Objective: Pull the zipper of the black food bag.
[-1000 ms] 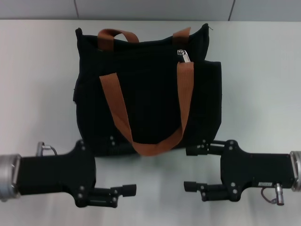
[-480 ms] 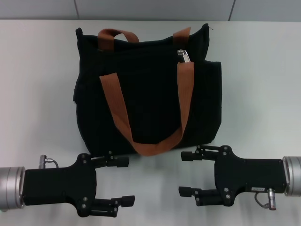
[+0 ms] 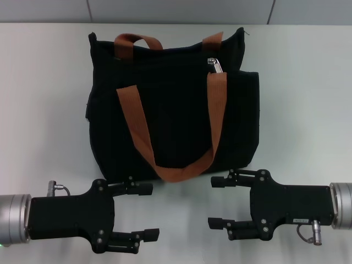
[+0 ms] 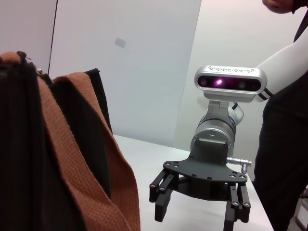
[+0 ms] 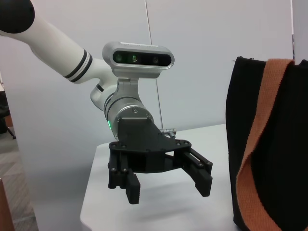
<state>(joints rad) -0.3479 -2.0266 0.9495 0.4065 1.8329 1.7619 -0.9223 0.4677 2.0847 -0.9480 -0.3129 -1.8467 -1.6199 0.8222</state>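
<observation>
The black food bag (image 3: 173,110) lies on the white table with two rust-orange strap handles (image 3: 217,121) across it. The silver zipper pull (image 3: 215,65) sits at the bag's top edge, toward its right end. My left gripper (image 3: 147,212) is open and empty just in front of the bag's near left corner. My right gripper (image 3: 215,202) is open and empty in front of the near right corner. Neither touches the bag. The left wrist view shows the bag (image 4: 24,154) and the right gripper (image 4: 199,214). The right wrist view shows the bag (image 5: 240,144) and the left gripper (image 5: 166,185).
The white table (image 3: 44,110) stretches to both sides of the bag. A grey wall (image 3: 176,10) runs along the table's far edge. A person in dark clothes (image 4: 284,144) stands beside the table in the left wrist view.
The left gripper has come down a little toward the table, and the right one has shifted slightly left. The bag and zipper have not moved.
</observation>
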